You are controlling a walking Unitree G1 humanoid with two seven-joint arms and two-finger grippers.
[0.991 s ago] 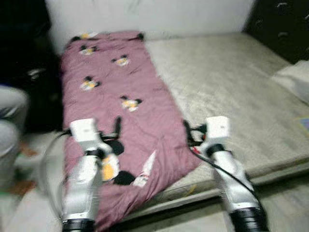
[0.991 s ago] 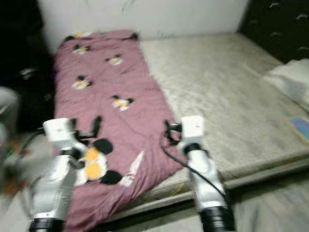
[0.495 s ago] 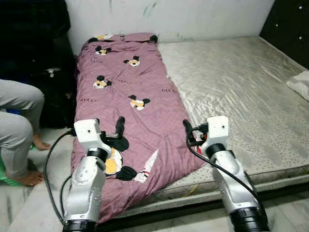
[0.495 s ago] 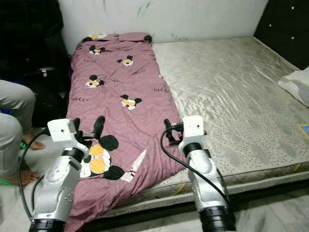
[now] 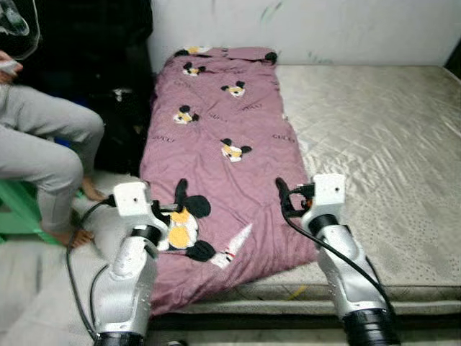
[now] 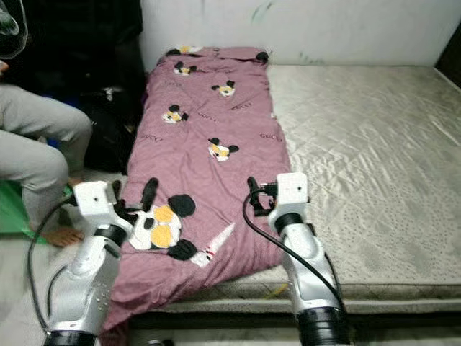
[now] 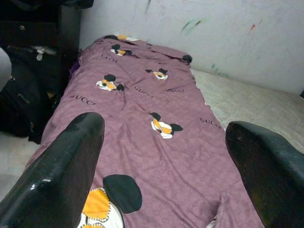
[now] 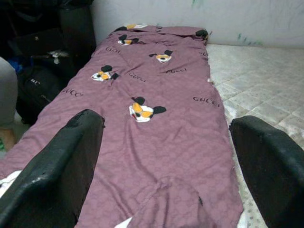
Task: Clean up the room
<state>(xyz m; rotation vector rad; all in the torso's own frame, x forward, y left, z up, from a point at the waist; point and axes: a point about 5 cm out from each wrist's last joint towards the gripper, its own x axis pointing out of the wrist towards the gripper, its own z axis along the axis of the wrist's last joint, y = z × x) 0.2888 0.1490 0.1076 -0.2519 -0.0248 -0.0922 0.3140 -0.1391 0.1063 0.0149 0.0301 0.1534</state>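
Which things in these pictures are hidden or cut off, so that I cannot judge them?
- Person: upper body cut off by the eye views' top-left edge.
- Mattress: right side cut off by the frame edge.
- Blanket: near left corner hidden behind the left gripper.
- Dark bag: in shade, details unreadable.

Camera view swung toward 9 o'clock: the seated person in grey trousers [image 5: 45,144] and the green stool [image 5: 16,213] now show more fully, while the mauve cartoon-print quilt [image 5: 216,144] sits nearer centre. Earlier blur gone.
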